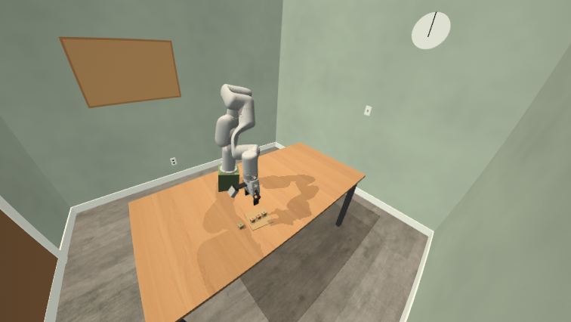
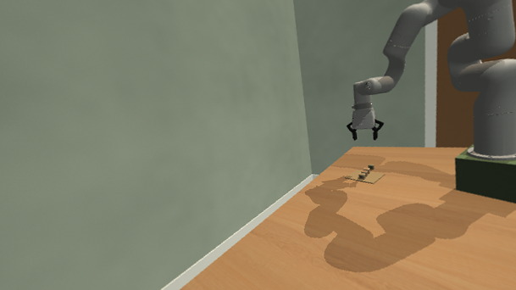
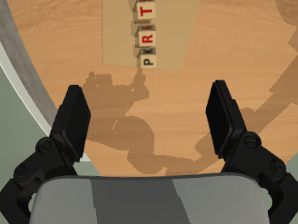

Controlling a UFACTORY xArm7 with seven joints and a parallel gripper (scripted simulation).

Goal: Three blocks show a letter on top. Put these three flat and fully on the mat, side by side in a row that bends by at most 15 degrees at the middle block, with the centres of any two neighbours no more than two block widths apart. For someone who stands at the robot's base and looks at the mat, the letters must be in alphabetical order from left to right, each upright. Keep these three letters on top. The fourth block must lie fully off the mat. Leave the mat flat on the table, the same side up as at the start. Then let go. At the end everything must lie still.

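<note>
My gripper (image 1: 251, 196) (image 2: 365, 138) (image 3: 147, 96) is open and empty, well above the table, to one side of the row. Three pale blocks stand in a nearly straight row on the tan mat (image 1: 255, 227) (image 2: 377, 180) (image 3: 117, 40): the black P block (image 1: 263, 213) (image 3: 148, 61), the red R block (image 1: 258, 216) (image 3: 147, 38) in the middle and the red T block (image 1: 252, 219) (image 3: 146, 10). From the base they read P, R, T, with tops away from it. P is close to a mat edge; its base edge is hidden. The fourth block (image 1: 240, 225) (image 2: 371, 167) lies off the mat beside T.
The wooden table (image 1: 168, 239) (image 2: 270, 278) bears everything. The green base block (image 1: 228, 181) (image 2: 487, 181) carries the arm at the table's rear edge. Arm shadows fall across the table and part of the mat.
</note>
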